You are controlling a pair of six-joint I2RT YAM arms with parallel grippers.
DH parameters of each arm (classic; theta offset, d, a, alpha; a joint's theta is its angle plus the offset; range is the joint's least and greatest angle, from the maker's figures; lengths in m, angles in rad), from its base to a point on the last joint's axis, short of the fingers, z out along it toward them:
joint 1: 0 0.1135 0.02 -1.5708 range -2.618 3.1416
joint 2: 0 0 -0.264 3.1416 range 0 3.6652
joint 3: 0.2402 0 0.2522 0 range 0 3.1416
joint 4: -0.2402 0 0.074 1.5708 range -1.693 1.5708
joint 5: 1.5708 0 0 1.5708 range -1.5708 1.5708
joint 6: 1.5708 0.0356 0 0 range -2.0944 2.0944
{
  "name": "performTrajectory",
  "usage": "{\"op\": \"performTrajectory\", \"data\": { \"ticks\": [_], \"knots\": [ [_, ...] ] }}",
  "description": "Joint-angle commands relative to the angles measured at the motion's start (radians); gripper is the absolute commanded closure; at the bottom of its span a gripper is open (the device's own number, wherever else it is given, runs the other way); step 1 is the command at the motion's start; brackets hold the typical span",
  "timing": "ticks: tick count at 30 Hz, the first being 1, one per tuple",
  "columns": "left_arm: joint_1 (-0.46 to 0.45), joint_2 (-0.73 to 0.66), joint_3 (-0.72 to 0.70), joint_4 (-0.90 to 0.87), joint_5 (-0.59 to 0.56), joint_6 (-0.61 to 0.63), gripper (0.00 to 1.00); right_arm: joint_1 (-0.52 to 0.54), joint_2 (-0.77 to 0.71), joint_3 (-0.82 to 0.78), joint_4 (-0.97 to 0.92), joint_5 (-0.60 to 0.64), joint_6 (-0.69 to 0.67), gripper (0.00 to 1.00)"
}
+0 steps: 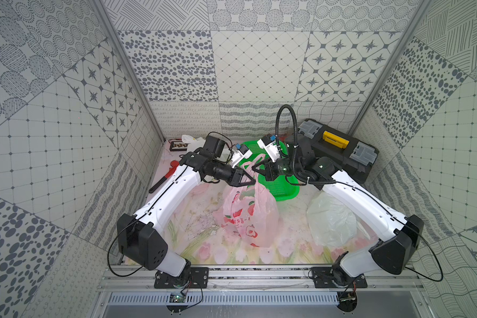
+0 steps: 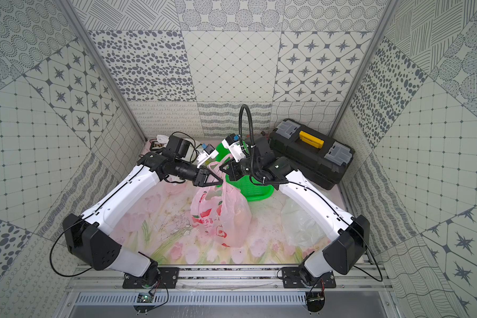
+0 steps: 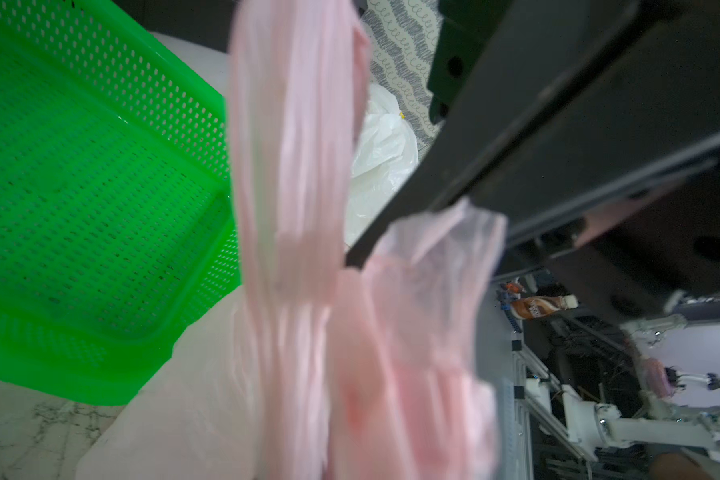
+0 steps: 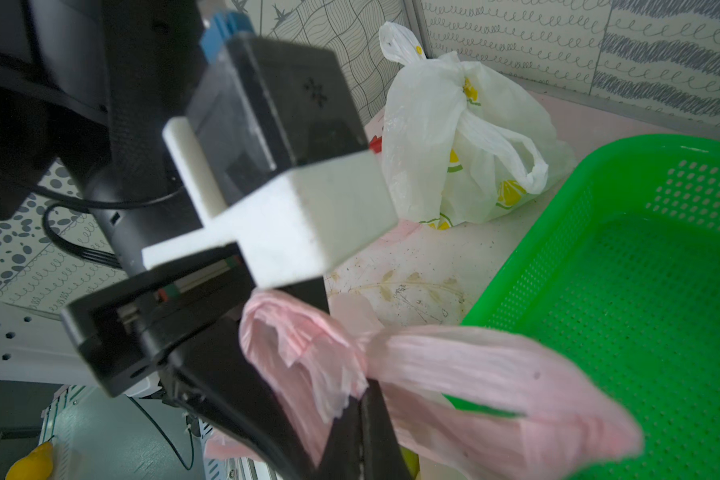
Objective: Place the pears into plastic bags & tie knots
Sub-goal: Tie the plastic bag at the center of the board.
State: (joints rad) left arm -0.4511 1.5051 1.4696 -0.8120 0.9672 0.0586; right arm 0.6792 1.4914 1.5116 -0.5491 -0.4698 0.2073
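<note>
closest to the lens, in the left wrist view, a handle of the pink bag [image 3: 292,166] runs past as a soft, blurred band. in the right wrist view the same film gathers into a narrow twist just at that arm's dark finger.

in both top views the 2 arms meet tip to tip above the bag. the right gripper [image 1: 257,166] has its jaws together, pinching 1 pink handle loop. the left gripper [image 1: 251,181] sits just beside it with its tip against the other handle. pink film drapes over 1 finger, but i cannot tell whether its jaws are apart or clamped.

the bag's body hangs and slumps below both grippers, resting on the flowered table. pale rounded shapes show faintly through the film, likely pears, though i cannot count them. a green basket [image 1: 285,191] lies beyond the fingertips, its visible floor bare. a knotted white bag [image 4: 433,124] with lemon prints stands past the left gripper. another pale bag [image 1: 331,220] lies under the right forearm, and a black toolbox [image 1: 339,148] sits behind the right gripper.

the film looks thin, light, crinkly and slippery, and it probably stretches or tears under a hard pull. the weight sits low with the fruit. the best hold is probably on each handle near its gathered root, never the loose body.
</note>
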Motion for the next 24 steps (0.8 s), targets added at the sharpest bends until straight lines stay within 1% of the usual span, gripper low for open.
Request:
{"op": "performTrajectory", "data": {
  "ticks": [1,3,5,7,9,12,14,16,18,21,23,24],
  "knots": [
    [-0.005,-0.01,-0.005,0.01,0.08,0.059,0.61,0.01,0.0,-0.019,0.105,-0.041,0.037,0.97],
    [-0.008,0.004,0.008,0.012,0.067,0.058,0.57,0.021,-0.001,-0.022,0.127,-0.057,0.053,0.97],
    [-0.011,0.027,0.035,0.001,0.059,0.06,0.57,0.029,0.005,-0.022,0.142,-0.067,0.071,0.97],
    [-0.011,0.045,0.054,-0.003,0.056,0.06,0.62,0.033,0.012,-0.019,0.145,-0.069,0.081,0.96],
    [-0.011,0.06,0.068,-0.012,0.048,0.066,0.74,0.03,0.015,-0.019,0.138,-0.066,0.091,0.91],
    [-0.004,0.063,0.064,-0.022,0.023,0.07,0.94,-0.012,-0.009,-0.029,0.124,-0.088,0.133,0.75],
    [0.012,0.057,0.052,-0.017,-0.001,0.061,1.0,-0.064,-0.044,-0.048,0.123,-0.101,0.191,0.67],
    [0.029,0.046,0.03,0.012,-0.03,0.043,1.0,-0.111,-0.077,-0.06,0.113,-0.127,0.234,0.59],
    [0.035,0.03,0.007,0.048,-0.058,0.038,1.0,-0.162,-0.1,-0.069,0.095,-0.117,0.298,0.49],
    [0.033,0.019,-0.01,0.082,-0.04,0.034,1.0,-0.215,-0.067,-0.035,0.021,-0.104,0.408,0.47],
    [0.026,0.018,-0.01,0.085,-0.037,0.04,1.0,-0.211,-0.029,0.019,-0.028,-0.11,0.427,0.47],
    [0.021,0.018,-0.009,0.083,-0.038,0.046,1.0,-0.206,-0.012,0.03,-0.02,-0.124,0.446,0.46]
  ]
}}
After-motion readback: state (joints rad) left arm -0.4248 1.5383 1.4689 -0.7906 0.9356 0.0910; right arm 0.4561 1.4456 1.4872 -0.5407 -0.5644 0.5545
